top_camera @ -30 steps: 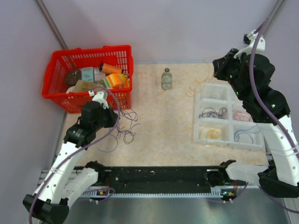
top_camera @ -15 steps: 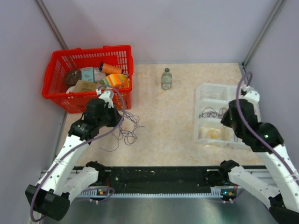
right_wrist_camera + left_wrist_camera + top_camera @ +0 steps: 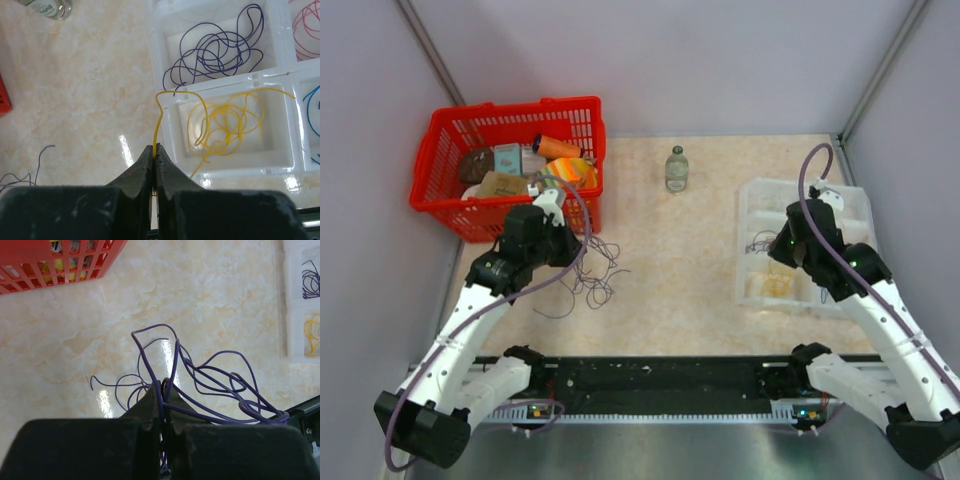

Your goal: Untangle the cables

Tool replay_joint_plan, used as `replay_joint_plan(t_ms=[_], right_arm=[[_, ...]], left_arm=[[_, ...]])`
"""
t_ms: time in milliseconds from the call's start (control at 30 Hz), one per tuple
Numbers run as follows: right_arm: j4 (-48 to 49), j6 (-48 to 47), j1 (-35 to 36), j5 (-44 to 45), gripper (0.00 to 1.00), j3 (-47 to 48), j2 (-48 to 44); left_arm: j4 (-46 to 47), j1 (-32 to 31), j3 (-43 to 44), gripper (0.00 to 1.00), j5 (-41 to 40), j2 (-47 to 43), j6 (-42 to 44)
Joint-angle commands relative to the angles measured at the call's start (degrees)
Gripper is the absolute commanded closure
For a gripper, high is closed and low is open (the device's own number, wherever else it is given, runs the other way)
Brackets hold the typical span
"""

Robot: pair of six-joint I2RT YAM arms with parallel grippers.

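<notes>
Left fingers are pressed shut on strands of the dark purple cables. The loose loops of these cables spread over the marble-patterned worktop, just in front of the red basket. Right fingers are likewise closed, pinching one yellow cable that rises from their tips and arcs over the rim of the white compartment tray, whose cells hold separate yellow, purple, pink and blue coils. A small glass bottle stands on the worktop between basket and tray, apart from both.
</notes>
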Motion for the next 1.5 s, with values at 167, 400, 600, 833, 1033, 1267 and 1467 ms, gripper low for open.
replay_joint_plan(t_ms=[167, 400, 600, 833, 1033, 1267, 1467], right_arm=[[7.0, 2.1, -16.1, -13.7, 1.0, -8.1, 4.1], [3.4, -4.7, -22.9, -12.8, 1.0, -8.6, 12.1], [3.3, -6.7, -22.9, -12.2, 0.98, -13.4, 12.5], [-2.7, 1.9, -21.4, -18.9, 1.0, -19.3, -2.4], [-6.8, 3.4, -21.5, -20.2, 1.0, -20.4, -5.4], [-5.1, 6.4, -21.9, -21.0, 1.0, -14.3, 3.5], [3.6, -3.1, -22.7, -17.3, 0.81, -9.0, 18.3]], left_arm=[[-0.5, 0.0, 3.9, 1.0, 0.0, -2.0, 0.4], [-0.7, 0.0, 6.1, 1.0, 3.5, -3.0, -0.1], [5.6, 0.0, 4.0, 1.0, 14.4, -3.1, -5.7], [7.9, 0.0, 2.3, 1.0, 14.0, -4.2, -8.4], [6.9, 0.0, 3.3, 1.0, 14.0, -3.2, -8.4], [5.5, 0.0, 4.5, 1.0, 13.3, -3.6, -7.6], [5.7, 0.0, 4.4, 1.0, 15.1, -2.9, -8.2]])
